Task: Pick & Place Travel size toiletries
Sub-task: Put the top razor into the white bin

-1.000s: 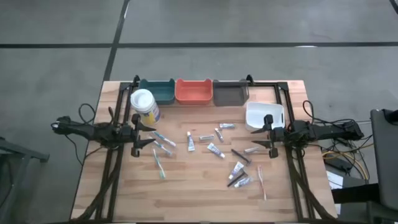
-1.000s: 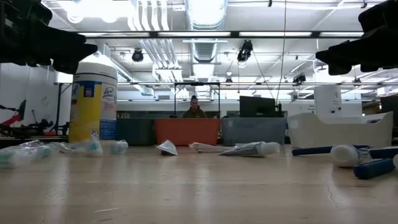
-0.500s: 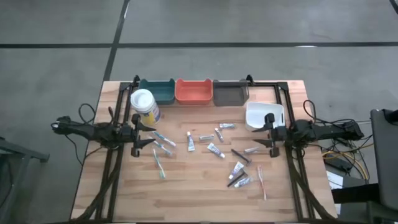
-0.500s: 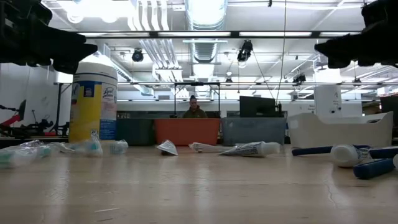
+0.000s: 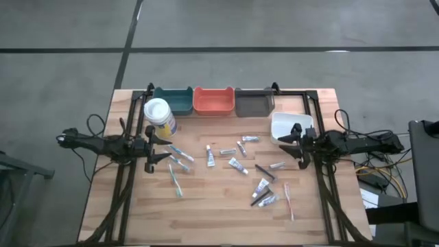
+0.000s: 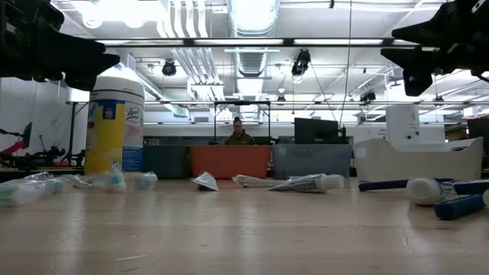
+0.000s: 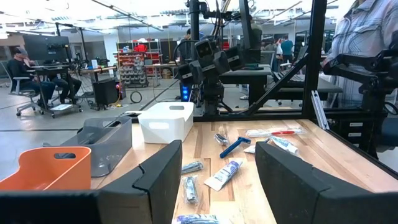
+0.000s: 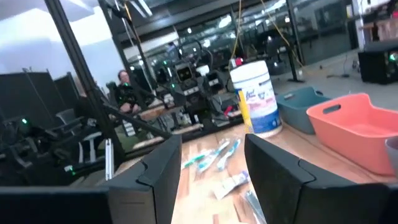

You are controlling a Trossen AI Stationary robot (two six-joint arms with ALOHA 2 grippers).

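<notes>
1. While the left gripper (image 5: 156, 148) is kept at centre left, fingers wide and empty, the right gripper (image 5: 296, 145) has been shifted slightly up-frame, likewise spread, nothing held.
2. Travel toiletries (image 5: 235, 165) remain scattered mid-table; no pick has begun.
3. White bin (image 5: 282, 123) lies beside the right gripper.

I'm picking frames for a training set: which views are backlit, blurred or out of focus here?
Low view: ceiling lights glare, so both grippers show only as dark silhouettes, left gripper, right gripper; the nearest table surface looks soft. Right wrist view: smeared throughout, wipes canister label barely readable. Left wrist view: crisp, white bin clear. High view: evenly lit, small items tiny.
</notes>
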